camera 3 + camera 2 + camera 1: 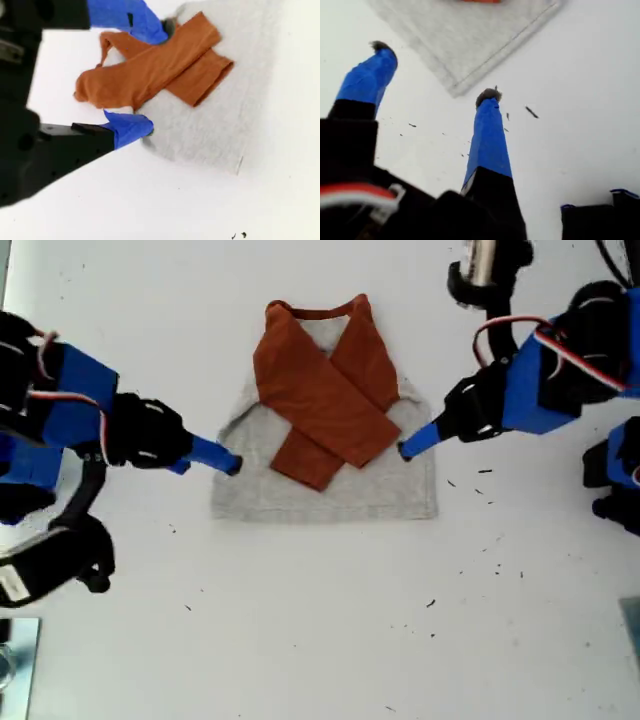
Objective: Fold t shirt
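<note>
The t shirt [330, 490] is lying flat on the white table [320, 640], a bit above the middle of the exterior view, collar [315, 312] pointing toward that view's top. Both rust-orange sleeves [300, 390] are lying crossed over the grey body in an X. The sleeve coming from the exterior view's left shoulder is sitting on top, with its cuff ending near the shirt's edge on the exterior view's right.

My first gripper [228, 462] is coming in from the exterior view's left, with its tip just beside the shirt's edge on that side. In its own wrist view the first gripper [436, 71] is showing both blue fingers spread apart with only bare table between them. The hemmed corner of the shirt [465, 35] is lying just past the fingertips, not touching them.

My second gripper [407, 449] is reaching in from the exterior view's right, at the shirt's other edge right by that top cuff. In its wrist view the second gripper [155, 77] is also standing wide apart – one finger by the cuff, the other at the edge of the grey body [210, 125]. I can't really tell if the tips are pressing on the fabric or just hovering – the picture is too soft there.

A few dark specks [497, 565] are sitting on the table toward the exterior view's lower right.
</note>
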`<action>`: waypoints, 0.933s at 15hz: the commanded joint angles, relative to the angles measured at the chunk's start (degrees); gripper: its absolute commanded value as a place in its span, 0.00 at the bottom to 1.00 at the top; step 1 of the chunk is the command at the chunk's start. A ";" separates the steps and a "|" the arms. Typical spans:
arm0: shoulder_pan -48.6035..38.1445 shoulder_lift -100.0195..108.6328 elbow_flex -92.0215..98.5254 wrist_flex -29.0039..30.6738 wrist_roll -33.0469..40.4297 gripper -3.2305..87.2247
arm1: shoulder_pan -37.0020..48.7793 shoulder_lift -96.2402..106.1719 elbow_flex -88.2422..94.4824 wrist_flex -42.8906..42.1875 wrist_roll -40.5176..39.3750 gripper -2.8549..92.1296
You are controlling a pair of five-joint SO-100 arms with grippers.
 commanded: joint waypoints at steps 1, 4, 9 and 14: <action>0.79 -2.81 5.80 -9.76 0.97 0.32 | -3.60 -3.08 1.14 -4.22 4.13 0.38; -2.02 -5.80 19.60 -22.41 1.58 0.32 | -5.89 -6.77 11.16 -13.97 8.00 0.35; -2.20 -16.44 20.92 -31.64 2.55 0.31 | -7.47 -22.50 13.27 -26.81 9.40 0.32; -2.02 -23.20 15.47 -33.13 2.20 0.03 | -8.53 -26.28 13.62 -29.44 10.99 0.06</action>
